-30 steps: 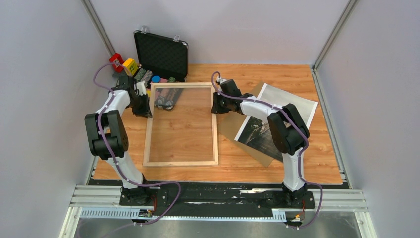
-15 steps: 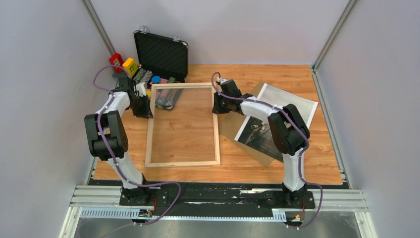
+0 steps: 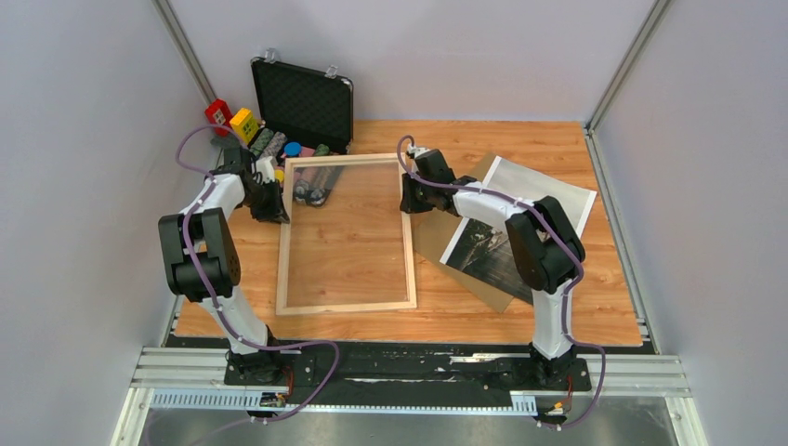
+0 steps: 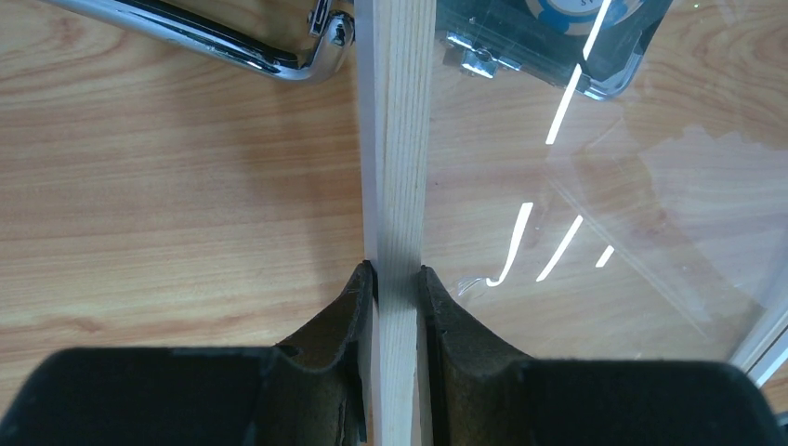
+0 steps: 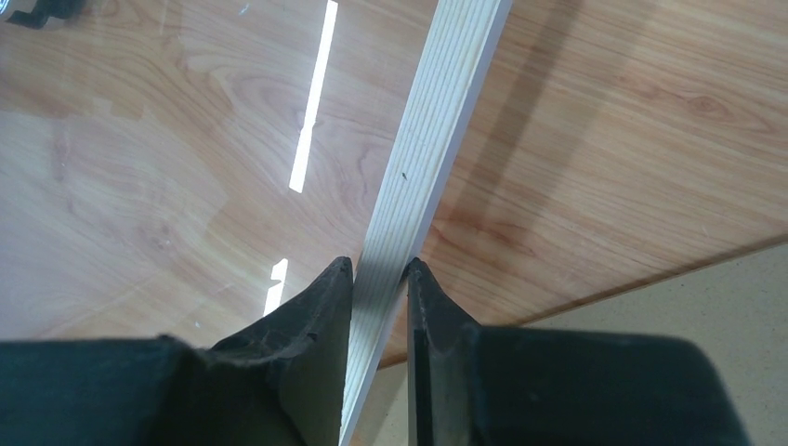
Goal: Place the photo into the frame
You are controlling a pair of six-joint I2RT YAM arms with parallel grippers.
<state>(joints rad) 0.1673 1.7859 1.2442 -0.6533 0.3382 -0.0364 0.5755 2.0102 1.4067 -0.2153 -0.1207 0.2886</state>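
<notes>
Gleaming, thin pale-wood frame (image 3: 346,234), clear-glazed, grey white-bordered photo (image 3: 544,186) beside

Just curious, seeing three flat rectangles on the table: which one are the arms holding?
The pale wooden frame with the clear pane; left tool and right tool each pinch a side rail. The dark photo and brown board are not gripped.

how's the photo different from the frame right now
The frame is pale wood around a clear pane; the photo is a dark print with a white border. The left gripper and right gripper clamp the frame's side rails; the photo lies ungripped, askew. Both are large flat rectangles.
</notes>
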